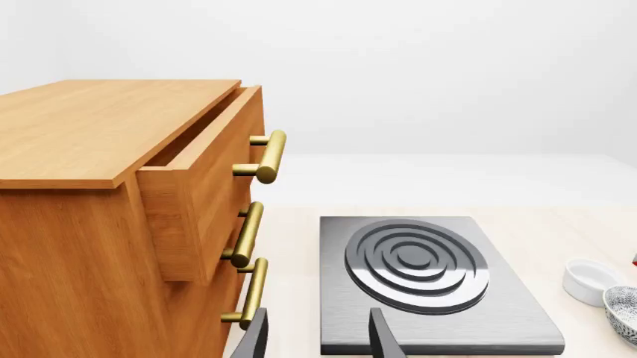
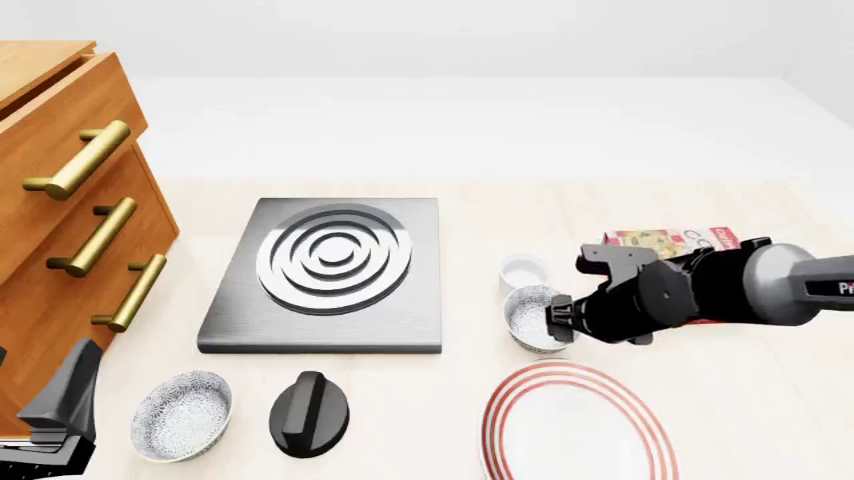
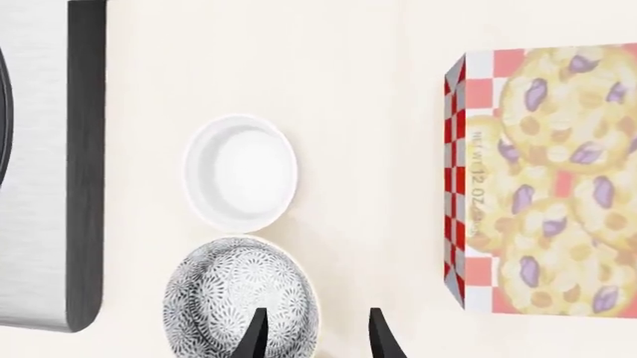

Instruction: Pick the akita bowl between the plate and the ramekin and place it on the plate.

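A wooden dresser [image 2: 60,200] with brass handles stands at the table's [image 2: 747,340] left edge, its top drawer part open in the left wrist view. The left gripper [image 2: 54,405] sits low at the near left corner, its fingers [image 1: 383,335] narrowly parted and holding nothing. Just right of it, near the front edge, lie a second speckled bowl [image 2: 182,415] and a black knob [image 2: 310,412]. Behind them sits the burner plate [image 2: 334,275]. Right of it, the ramekin [image 2: 525,270] touches the akita bowl [image 2: 537,318], which stands between the ramekin and the plate [image 2: 577,425] at the front edge. The right gripper [image 3: 316,332] hangs over the bowl's right rim, fingers narrowly apart, one over the bowl and one outside. A cookie box [image 2: 667,240] lies toward the right edge
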Robot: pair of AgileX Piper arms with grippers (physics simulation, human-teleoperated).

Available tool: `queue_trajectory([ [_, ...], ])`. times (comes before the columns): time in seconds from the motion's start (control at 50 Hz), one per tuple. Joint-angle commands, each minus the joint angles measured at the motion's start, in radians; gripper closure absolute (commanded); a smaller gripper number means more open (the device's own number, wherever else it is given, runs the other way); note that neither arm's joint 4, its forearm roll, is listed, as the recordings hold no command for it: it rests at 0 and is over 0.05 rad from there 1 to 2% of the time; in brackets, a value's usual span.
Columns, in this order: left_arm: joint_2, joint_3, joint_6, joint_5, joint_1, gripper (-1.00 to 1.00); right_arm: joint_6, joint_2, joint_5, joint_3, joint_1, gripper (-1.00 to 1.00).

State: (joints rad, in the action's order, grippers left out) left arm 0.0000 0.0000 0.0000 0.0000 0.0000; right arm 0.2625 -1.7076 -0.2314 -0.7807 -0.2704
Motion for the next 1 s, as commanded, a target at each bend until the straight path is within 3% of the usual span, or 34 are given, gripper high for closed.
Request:
queue_trajectory([
  [0.02, 0.0, 0.0, 0.0, 0.0, 0.0, -1.0, -0.031, -0.006, 0.011, 0.007, 0.021, -1.0],
  [0.04, 0.0, 0.0, 0.0, 0.0, 0.0, -1.0, -0.06, 0.003, 0.013, 0.013, 0.049, 1.0],
  [0.26, 0.0, 0.0, 0.0, 0.0, 0.0, -1.0, -0.021, 0.021, 0.001, 0.013, 0.018, 1.0],
  [0.56, 0.0, 0.0, 0.0, 0.0, 0.0, -1.0, -0.072, 0.192, -0.112, -0.016, 0.054, 1.0],
  [1.0, 0.0, 0.0, 0.0, 0.0, 0.0, -1.0, -0.113, 0.379, -0.231, -0.021, 0.041, 1.0],
])
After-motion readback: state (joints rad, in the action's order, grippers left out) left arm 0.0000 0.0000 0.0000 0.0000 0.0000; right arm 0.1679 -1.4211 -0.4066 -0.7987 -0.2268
